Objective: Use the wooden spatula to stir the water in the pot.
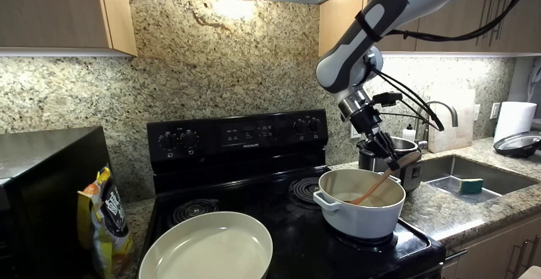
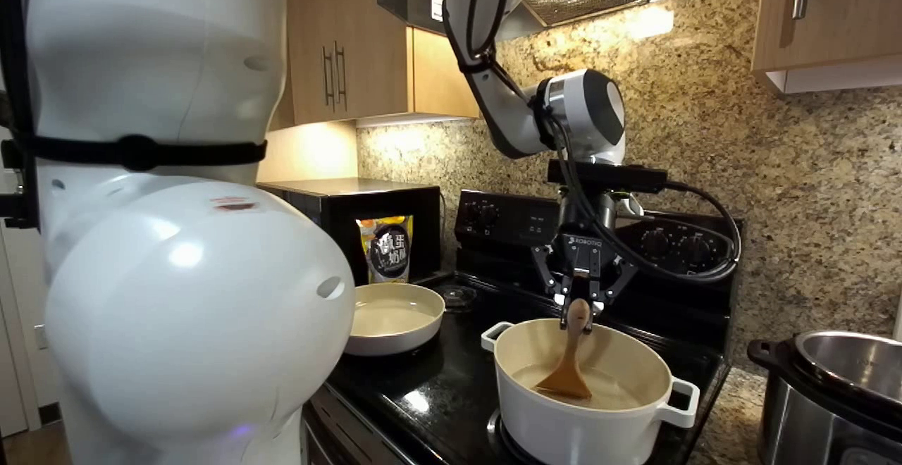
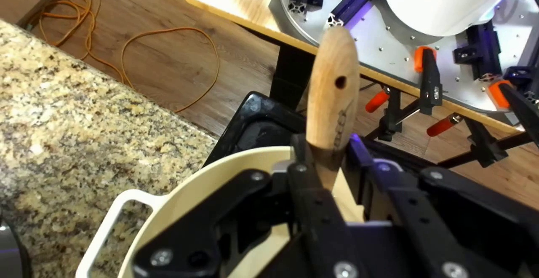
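The white pot (image 1: 363,222) stands on a right-hand burner of the black stove; it also shows in an exterior view (image 2: 564,437) and the wrist view (image 3: 206,183). Shallow clear water (image 2: 614,389) shows inside it. My gripper (image 1: 393,162) is above the pot's rim, shut on the handle of the wooden spatula (image 1: 375,186). The spatula slants down into the pot, and its flat blade (image 2: 566,379) is in the water near the bottom. In the wrist view the handle end (image 3: 332,88) sticks up past the fingertips (image 3: 328,147). The blade is hidden there.
A shallow cream pan (image 1: 211,249) sits on the stove's front left. A steel cooker (image 2: 803,408) stands on the counter beside the pot. A sink (image 1: 517,180) with a sponge (image 1: 471,186) lies beyond. A snack bag (image 1: 112,228) leans by the black microwave (image 1: 46,203).
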Available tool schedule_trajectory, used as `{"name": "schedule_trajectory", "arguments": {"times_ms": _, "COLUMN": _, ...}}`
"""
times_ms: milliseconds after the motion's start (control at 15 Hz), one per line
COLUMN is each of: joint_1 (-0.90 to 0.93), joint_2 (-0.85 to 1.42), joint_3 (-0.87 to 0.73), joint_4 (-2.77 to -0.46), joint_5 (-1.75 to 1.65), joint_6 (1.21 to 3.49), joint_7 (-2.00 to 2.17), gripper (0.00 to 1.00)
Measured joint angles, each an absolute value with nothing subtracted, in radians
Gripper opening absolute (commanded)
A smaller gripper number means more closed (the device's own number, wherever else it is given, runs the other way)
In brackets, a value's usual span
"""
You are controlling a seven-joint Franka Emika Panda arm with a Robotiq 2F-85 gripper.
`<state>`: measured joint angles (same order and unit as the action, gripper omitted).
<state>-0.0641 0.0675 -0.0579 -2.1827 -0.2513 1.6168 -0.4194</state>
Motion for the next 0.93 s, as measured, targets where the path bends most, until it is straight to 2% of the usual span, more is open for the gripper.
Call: {"name": "schedule_trajectory", "arguments": {"times_ms": 933, "joint_1": -0.107, "joint_2": 0.106, "joint_3": -0.108, "joint_4": -2.169, "joint_5": -0.250, "joint_6": 1.652, "joint_7": -0.426, "gripper": 0.06}}
